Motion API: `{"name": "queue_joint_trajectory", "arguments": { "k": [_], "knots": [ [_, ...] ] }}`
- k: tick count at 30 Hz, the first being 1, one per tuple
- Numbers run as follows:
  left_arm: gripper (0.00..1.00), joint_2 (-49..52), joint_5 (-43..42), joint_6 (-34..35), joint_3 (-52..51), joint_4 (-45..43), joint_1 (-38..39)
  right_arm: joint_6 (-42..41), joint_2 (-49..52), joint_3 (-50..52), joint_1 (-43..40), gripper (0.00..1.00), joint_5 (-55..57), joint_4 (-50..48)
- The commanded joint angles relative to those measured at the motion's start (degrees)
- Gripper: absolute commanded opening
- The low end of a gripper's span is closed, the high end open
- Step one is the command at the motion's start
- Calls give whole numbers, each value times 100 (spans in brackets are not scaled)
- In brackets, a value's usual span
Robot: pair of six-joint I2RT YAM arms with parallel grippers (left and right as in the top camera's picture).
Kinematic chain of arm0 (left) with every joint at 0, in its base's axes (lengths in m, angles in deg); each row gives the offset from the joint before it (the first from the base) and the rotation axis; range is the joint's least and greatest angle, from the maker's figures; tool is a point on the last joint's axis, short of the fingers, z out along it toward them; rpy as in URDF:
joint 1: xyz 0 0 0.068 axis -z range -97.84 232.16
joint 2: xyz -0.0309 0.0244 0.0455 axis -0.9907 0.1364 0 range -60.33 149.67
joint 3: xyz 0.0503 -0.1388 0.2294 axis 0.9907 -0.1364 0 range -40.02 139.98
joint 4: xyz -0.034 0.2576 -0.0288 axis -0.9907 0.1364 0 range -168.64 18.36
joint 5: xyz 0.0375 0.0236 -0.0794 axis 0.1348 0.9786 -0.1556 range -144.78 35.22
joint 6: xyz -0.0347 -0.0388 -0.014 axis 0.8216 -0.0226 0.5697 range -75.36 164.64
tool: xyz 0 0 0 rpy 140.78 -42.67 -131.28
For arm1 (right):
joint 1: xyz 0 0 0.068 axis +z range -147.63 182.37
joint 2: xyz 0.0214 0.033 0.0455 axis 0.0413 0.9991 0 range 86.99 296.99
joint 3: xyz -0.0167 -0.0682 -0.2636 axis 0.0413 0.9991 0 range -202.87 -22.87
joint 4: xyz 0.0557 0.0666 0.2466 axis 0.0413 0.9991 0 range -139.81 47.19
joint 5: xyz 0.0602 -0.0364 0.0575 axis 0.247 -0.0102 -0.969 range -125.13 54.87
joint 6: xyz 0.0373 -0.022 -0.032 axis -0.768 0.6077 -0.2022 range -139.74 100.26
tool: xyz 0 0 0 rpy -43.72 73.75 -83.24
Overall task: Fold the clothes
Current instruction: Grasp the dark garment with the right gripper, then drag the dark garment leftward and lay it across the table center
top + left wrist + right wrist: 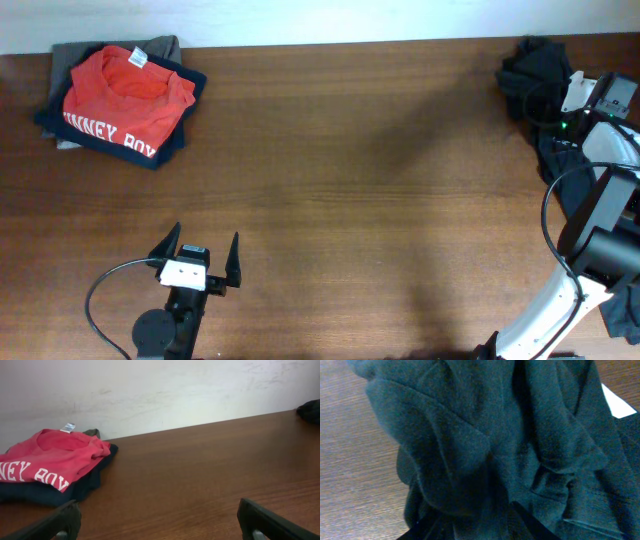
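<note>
Currently the dark clothes (528, 72) sit in a crumpled heap at upper right of the overhead frame, on the wooden table (350, 180) near its far edge. The R arm is over the heap. In the R wrist view charcoal fabric fills nearly the whole frame, w/ a white patch (617, 402) at upper right; can't tell what it is. The right gripper (477, 520) is at bottom centre, jaws partway closed w/ none of that fabric gripped yet.

Upper left overhead: a folded stack, w/ a red T-shirt (125, 95) w/ white lettering on top, a navy garment (165, 145) under it, and a grey garment (165, 47) at the back.

Lower left: the left gripper (204, 240) has its jaws spread wide w/ nothing between them, well apart from the stack and pointing toward the pale wall (150, 390).
</note>
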Motion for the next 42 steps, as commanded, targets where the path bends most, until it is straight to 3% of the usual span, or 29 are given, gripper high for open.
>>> {"name": "queue_joint_trajectory", "arguments": {
  "k": [1,19,27,42],
  "knots": [
    [99,-39,39,-94,-35,15,-35,63,186,-79,11,42,-33,-35],
    [99,-39,39,-94,-35,13,-35,66,448,-79,17,41,-26,-192],
    [99,-39,39,-94,-35,15,-35,39,490,-149,55,4,225,-293],
    [99,-39,39,-94,-35,15,-35,-872,-1108,-166,76,4,-271,-227]
  ]
}}
